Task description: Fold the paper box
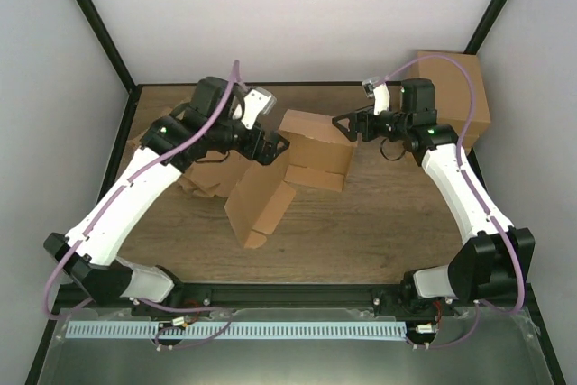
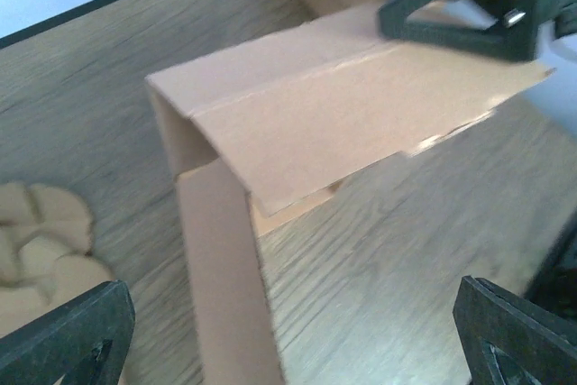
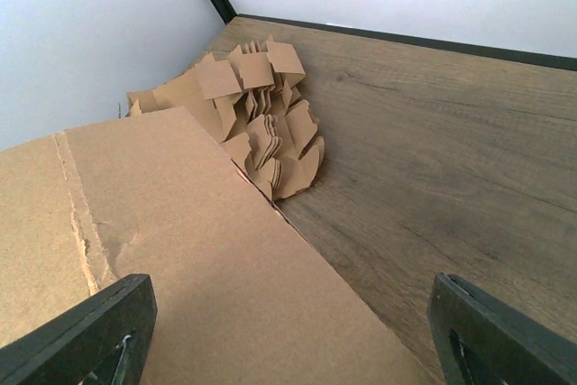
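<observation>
The paper box stands partly erected on the table, between the left claw and the right claw. One long flap trails from below the left claw toward the arm bases. Both claws are spread and neither pinches anything. The left wrist view shows a folded upper panel and an upright side wall directly ahead of the open left claw. The right wrist view shows a flat panel running under the right claw's left finger. The board is judged light, stiff within each panel, and willing to bend only along its scored creases. It should dent readily, and one score line in the right wrist view already looks ragged. The recommended hold is on a free panel edge close to a crease, not mid-panel. A box this light is expected to slide on the wood unless the other claw braces it. Open table lies on the arm-base side of both claws. The heap of cardboard blanks lies just left of the left claw, and the stack of boxes stands to the right of the right claw, beyond its wrist. Both limit outward sweep.
</observation>
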Motion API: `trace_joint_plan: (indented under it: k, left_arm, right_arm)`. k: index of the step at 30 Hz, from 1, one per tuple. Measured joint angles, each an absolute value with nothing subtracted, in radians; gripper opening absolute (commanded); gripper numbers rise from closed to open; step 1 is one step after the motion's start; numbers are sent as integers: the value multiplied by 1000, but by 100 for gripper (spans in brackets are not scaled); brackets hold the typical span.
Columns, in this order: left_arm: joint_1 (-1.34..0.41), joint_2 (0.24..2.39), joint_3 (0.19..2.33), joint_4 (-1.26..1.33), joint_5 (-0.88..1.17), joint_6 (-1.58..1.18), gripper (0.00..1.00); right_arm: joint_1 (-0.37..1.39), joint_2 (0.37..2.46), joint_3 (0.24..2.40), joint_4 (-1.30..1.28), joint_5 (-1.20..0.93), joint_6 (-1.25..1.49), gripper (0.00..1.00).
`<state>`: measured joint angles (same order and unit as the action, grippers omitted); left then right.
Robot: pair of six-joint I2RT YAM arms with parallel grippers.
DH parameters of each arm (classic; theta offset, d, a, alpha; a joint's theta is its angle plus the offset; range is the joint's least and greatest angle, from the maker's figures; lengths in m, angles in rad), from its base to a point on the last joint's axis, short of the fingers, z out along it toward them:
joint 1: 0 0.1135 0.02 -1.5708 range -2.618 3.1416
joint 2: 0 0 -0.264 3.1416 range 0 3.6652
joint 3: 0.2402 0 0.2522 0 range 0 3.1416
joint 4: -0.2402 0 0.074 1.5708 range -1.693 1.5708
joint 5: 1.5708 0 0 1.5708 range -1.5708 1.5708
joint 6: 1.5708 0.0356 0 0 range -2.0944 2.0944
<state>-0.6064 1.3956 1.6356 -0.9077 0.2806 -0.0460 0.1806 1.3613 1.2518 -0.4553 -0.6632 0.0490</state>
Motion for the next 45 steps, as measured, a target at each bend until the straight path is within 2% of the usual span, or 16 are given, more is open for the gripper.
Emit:
trace_joint_plan:
  k: [3, 5, 8, 10, 12, 15, 24, 32, 38, 45]
  left_arm:
    - [-647, 1407, 1644, -957, 168, -24, 92]
    - [-651, 1420, 1646, -983, 95, -17, 80]
    - [-651, 1447, 1646, -1011, 21, -20, 67]
    - [-651, 1468, 1648, -1028, -7, -20, 54]
    - [-651, 1485, 1648, -1040, -20, -27, 35]
    - [-649, 1489, 1652, -1052, -34, -39, 23]
    - [-600, 1454, 1657, -1004, 118, -96, 20]
    - [-596, 1454, 1657, -979, 192, -99, 20]
    - [-595, 1456, 1657, -977, 215, -98, 19]
    - [-595, 1458, 1657, -974, 215, -94, 16]
  right_arm:
    - [181, 1362, 1252, -455, -665, 49, 85]
    - [181, 1362, 1252, -455, -666, 49, 85]
    - [181, 1362, 1252, -455, -666, 49, 85]
    - [181, 1362, 1252, -455, -666, 49, 85]
    - [181, 1362, 1252, -455, -667, 49, 85]
    - [181, 1364, 1252, -467, -667, 43, 85]
    - [197, 1370, 1252, -494, -679, -36, 84]
    - [329, 1319, 1259, -532, -579, -309, 88]
    - [397, 1347, 1359, -596, -431, -462, 88]
    - [517, 1399, 1370, -662, -242, -549, 86]
